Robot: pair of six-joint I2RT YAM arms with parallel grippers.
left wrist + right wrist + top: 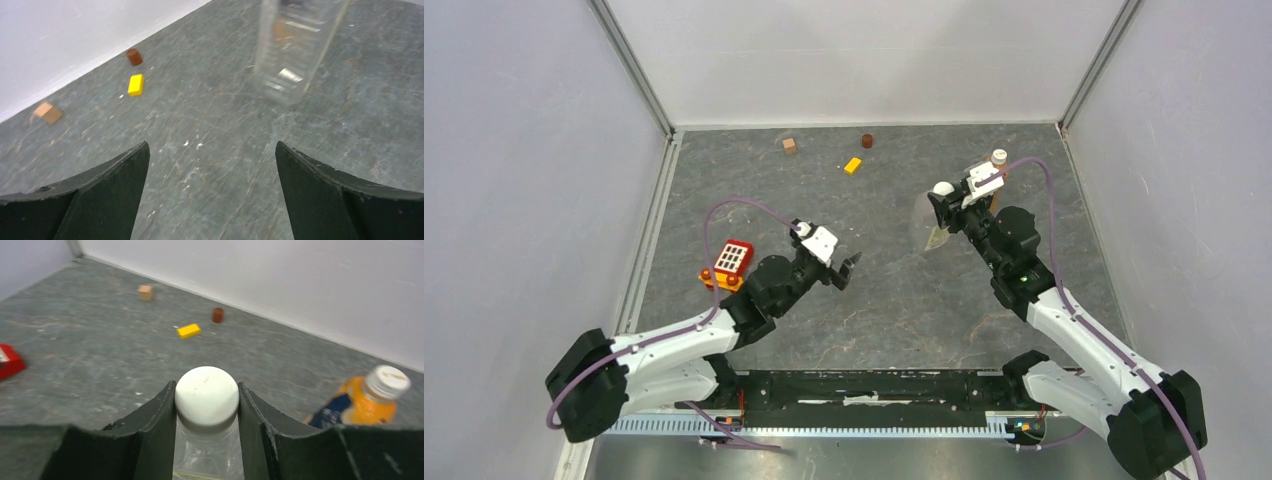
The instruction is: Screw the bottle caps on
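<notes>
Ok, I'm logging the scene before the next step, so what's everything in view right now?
clear bottle: one, transparent, right of centre
clear bottle's cap: one, white, on that bottle
orange bottle: one, orange with dark blue label, far right
orange bottle's cap: one, white, on it
yellow block: one, yellow, near far wall
brown cylinder: one, dark brown, near far wall
wooden cube: one, tan, near far wall
keypad toy: one, red and white, left side
table: one, grey marbled
left gripper: black, open, empty
right gripper: black, shut on the clear bottle's cap

Dark grey marbled tabletop (pixel 894 310) (pale veins), plain white walls (pixel 864 60) on three sides, metal corner posts (pixel 634 65).
</notes>
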